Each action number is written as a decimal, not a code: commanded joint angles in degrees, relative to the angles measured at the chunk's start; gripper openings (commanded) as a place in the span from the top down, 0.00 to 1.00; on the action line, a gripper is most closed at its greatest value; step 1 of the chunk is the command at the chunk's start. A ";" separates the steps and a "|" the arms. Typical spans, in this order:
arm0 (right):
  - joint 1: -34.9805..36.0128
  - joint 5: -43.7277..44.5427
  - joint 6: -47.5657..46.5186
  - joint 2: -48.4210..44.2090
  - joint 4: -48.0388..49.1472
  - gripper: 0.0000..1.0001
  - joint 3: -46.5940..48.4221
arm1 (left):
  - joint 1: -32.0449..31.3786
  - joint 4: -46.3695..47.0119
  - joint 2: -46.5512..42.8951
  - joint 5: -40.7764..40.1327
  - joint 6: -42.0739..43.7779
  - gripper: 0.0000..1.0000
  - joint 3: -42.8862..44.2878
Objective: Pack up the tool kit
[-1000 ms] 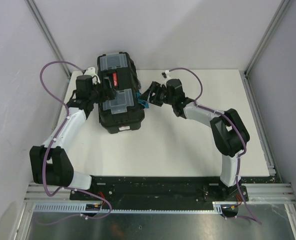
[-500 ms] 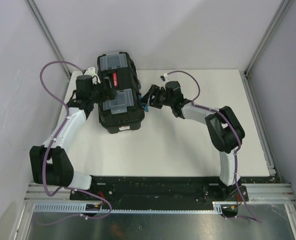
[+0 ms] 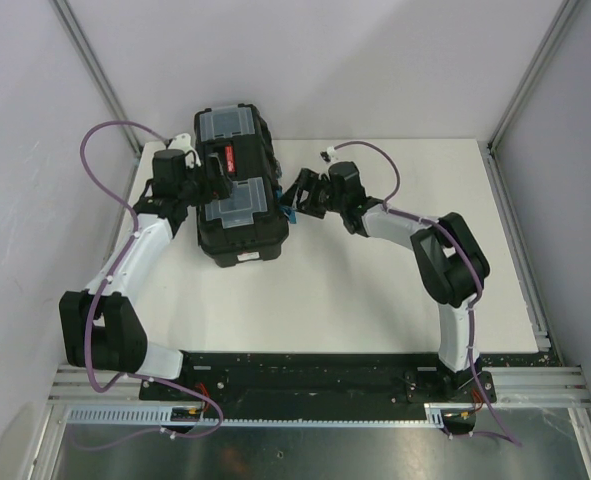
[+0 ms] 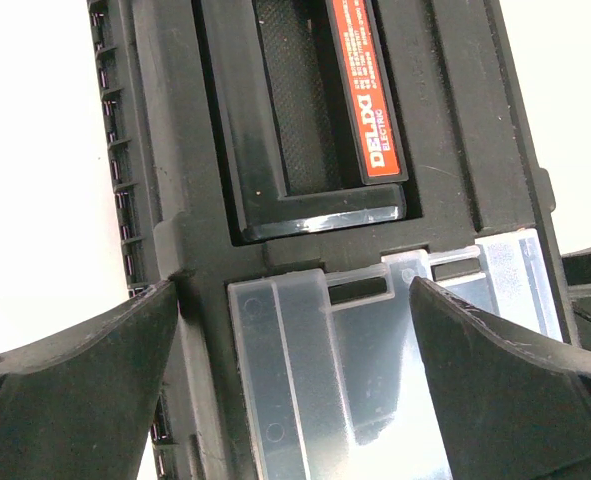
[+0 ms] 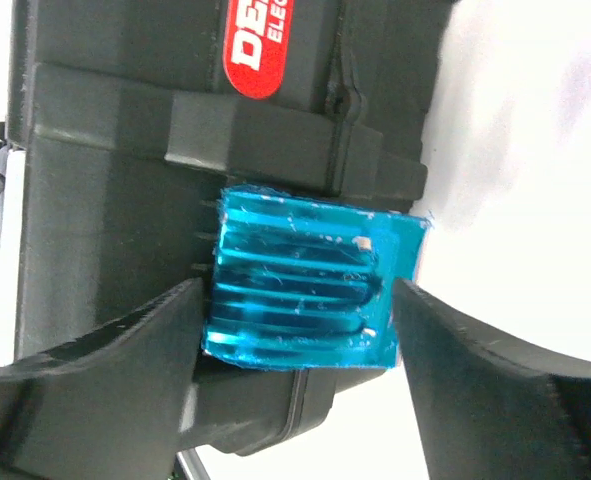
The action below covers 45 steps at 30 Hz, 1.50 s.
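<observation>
The tool kit (image 3: pixel 240 238) is a black toolbox with its lid down, standing at the back left of the white table. Two clear lid compartments (image 3: pixel 225 124) flank its handle, which bears a red label (image 4: pixel 370 90). My left gripper (image 4: pixel 295 295) hovers open over the near clear compartment (image 4: pixel 325 390), one finger over it and the other at the box's left edge. It sits at the box's left side (image 3: pixel 213 185). My right gripper (image 5: pixel 297 285) is at the box's right side (image 3: pixel 293 205), with its fingers opening around a blue latch (image 5: pixel 305 290) (image 3: pixel 288 210).
The table (image 3: pixel 375 290) ends at grey walls on the left, back and right, with aluminium posts (image 3: pixel 95 70) at the back corners. A purple cable (image 3: pixel 100 140) loops off the left arm beside the box. The arm bases sit at the near edge.
The right arm's elbow has swung slightly left and its gripper has opened wider around the latch. The left arm and the toolbox have not moved.
</observation>
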 commanded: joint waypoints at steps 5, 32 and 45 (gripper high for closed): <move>-2.29 8.00 -4.35 -8.29 -9.28 0.01 1.54 | -1.52 -13.19 2.66 -5.67 2.65 0.00 -1.65; 2.16 14.03 -19.58 16.54 -49.18 1.00 36.72 | -2.18 -15.25 4.67 -6.84 -1.65 0.04 -6.13; 3.65 2.39 -19.93 18.59 -37.82 1.00 34.79 | -2.49 -13.69 7.65 7.11 -2.07 0.09 -9.25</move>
